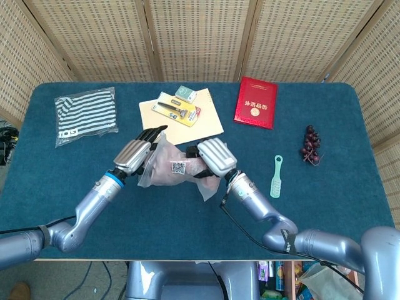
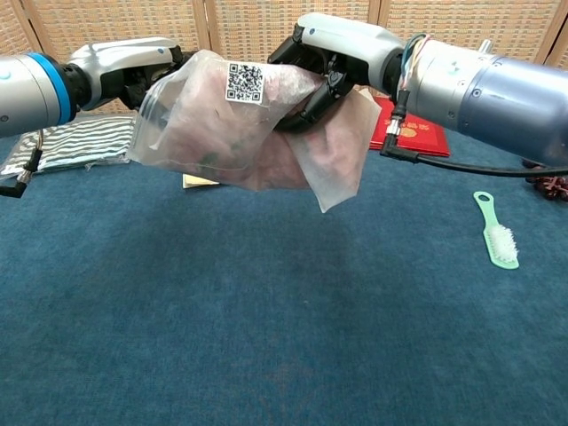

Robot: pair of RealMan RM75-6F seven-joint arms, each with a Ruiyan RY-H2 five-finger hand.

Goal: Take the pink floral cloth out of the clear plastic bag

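The clear plastic bag (image 1: 167, 169) (image 2: 200, 124) hangs in the air above the table's middle, a QR label (image 2: 246, 82) on its upper side. The pink floral cloth (image 2: 275, 164) shows through it and at its right end. My left hand (image 1: 135, 155) (image 2: 133, 67) holds the bag's left end, fingers behind the plastic. My right hand (image 1: 214, 156) (image 2: 342, 49) grips the bag's right end, fingers curled into plastic and cloth; a loose flap (image 2: 342, 151) droops below it.
On the blue table lie a striped packet (image 1: 85, 115) at back left, a tan envelope with a razor pack (image 1: 180, 111), a red booklet (image 1: 255, 102), dark grapes (image 1: 310, 144) and a green brush (image 1: 275, 176) (image 2: 497, 232) at right.
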